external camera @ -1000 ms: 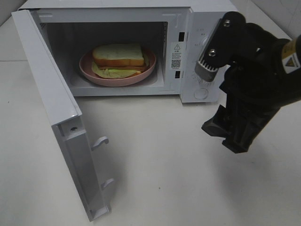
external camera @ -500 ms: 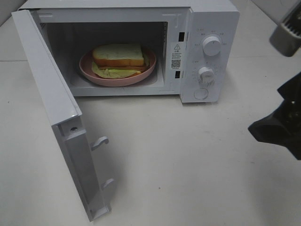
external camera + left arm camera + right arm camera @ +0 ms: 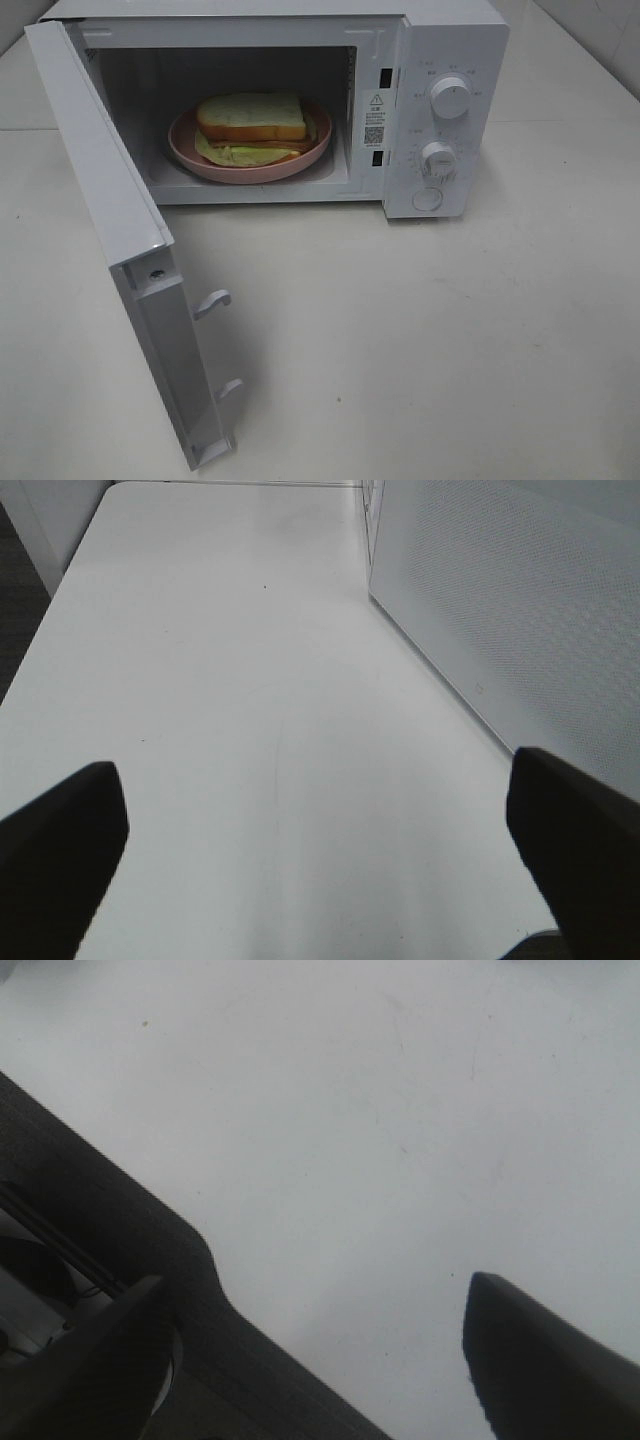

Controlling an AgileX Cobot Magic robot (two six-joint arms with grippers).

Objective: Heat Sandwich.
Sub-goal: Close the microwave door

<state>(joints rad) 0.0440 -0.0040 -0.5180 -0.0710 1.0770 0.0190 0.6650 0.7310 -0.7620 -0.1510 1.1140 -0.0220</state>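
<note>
Left gripper (image 3: 312,765) spread to its widest above the white table (image 3: 230,680), gripping nothing, touching nothing; only two dark fingertips (image 3: 70,830) in shot, both cut off at the frame's edge. Just beside it, the dotted outer face of the microwave door (image 3: 520,610), running out of the wrist view. Right gripper (image 3: 315,1285) likewise parted wide and empty over bare tabletop near its edge; dark band (image 3: 90,1200) beyond that edge blurred and hard to make out. Neither gripper nor arm caught by the high camera.

Farther back, seen from above: microwave door (image 3: 110,200) swung open to the left, its lower corner just inside the frame. Deepest in, inside the white microwave (image 3: 445,40): sandwich (image 3: 252,117) lying flat on a round pink plate (image 3: 250,168), green filling peeking from under the bread, rear of the plate hidden behind it. Two knobs (image 3: 450,97) on the control panel, markings too small to read.
</note>
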